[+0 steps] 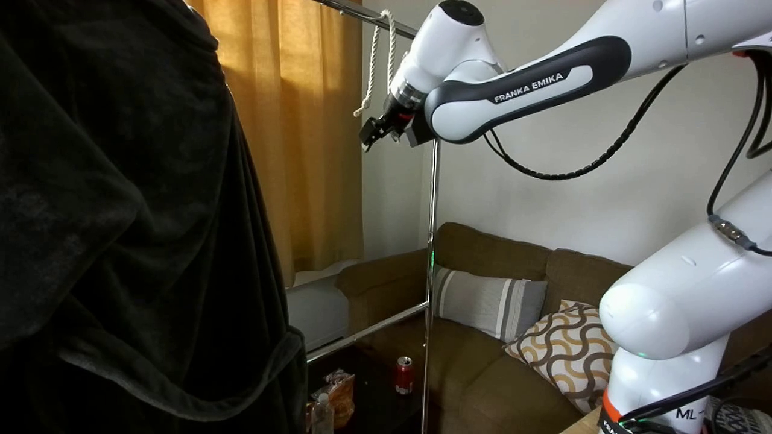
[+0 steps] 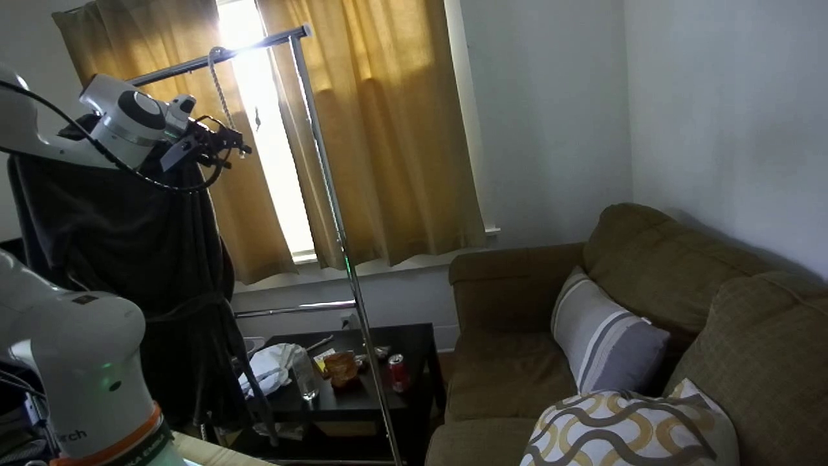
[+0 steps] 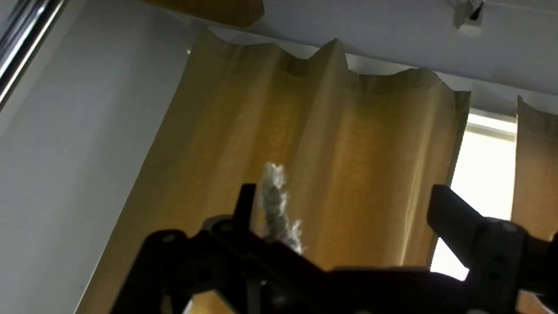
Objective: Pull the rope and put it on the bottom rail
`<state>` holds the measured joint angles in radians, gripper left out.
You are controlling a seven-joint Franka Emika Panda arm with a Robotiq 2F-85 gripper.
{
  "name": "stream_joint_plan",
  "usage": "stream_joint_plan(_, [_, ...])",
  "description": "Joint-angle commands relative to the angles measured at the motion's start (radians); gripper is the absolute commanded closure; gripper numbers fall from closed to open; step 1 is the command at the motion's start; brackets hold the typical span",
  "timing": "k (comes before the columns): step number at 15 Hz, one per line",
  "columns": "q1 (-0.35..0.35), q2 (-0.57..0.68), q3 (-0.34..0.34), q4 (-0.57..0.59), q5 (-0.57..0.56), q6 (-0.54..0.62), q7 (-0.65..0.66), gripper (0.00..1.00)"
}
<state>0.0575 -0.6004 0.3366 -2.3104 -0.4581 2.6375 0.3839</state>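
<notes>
Rope (image 1: 392,48): white, twisted. Found looped over the top rail (image 1: 356,10) of a chromed rack (image 1: 433,205), at twelve o'clock in an exterior view, with two lengths hung beneath; one frayed end was shown near the fingers (image 3: 455,222).

Fingers: black, paired; set wide apart in the wrist view, one at seven o'clock, one at four. A frayed rope end was framed between them at six o'clock, just beside the seven o'clock finger; whether it was touched could not be told.

Robot arm (image 1: 534,87): white; noted at two o'clock in an exterior view.

Lower rail (image 2: 294,310): chromed; placed at eight o'clock in an exterior view, joined to the rack's upright (image 2: 332,191).

Dark garment (image 1: 151,199): hung at nine o'clock in both exterior views; the lower rail was lost to sight behind it.

Yellow curtains (image 2: 401,142): two panels; hung beyond the rack, between ten and twelve o'clock in an exterior view.

Desk (image 2: 414,340): black; sighted at seven o'clock in an exterior view. On it were carried a red can (image 2: 398,374), a clear bottle (image 2: 305,375), an orange bag (image 2: 341,367) and a crumpled white item (image 2: 272,364), its kind undetermined.

Sofa (image 2: 498,369): brown; at four o'clock in an exterior view, with a striped cushion (image 2: 608,336) and a patterned cushion (image 2: 621,430) laid upon it.
</notes>
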Motion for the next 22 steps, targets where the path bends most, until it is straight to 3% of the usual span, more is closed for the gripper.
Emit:
stream_joint_plan(1, [-0.012, -0.026, -0.007, -0.020, 0.053, 0.071, -0.044, 0.00])
stream_joint_plan(3, [-0.020, -0.028, -0.011, -0.020, 0.068, 0.120, -0.055, 0.10])
stream_joint_plan(4, [-0.024, -0.030, -0.012, -0.020, 0.078, 0.137, -0.060, 0.29])
stream_joint_plan(5, [-0.026, -0.031, -0.015, -0.023, 0.088, 0.153, -0.069, 0.30])
stream_joint_plan(10, [-0.044, -0.045, -0.017, -0.031, 0.125, 0.196, -0.101, 0.69])
stream_joint_plan(14, [0.018, -0.045, -0.039, -0.031, 0.207, 0.128, -0.150, 1.00])
stream_joint_plan(22, [0.008, -0.058, -0.032, -0.053, 0.233, 0.059, -0.153, 0.98])
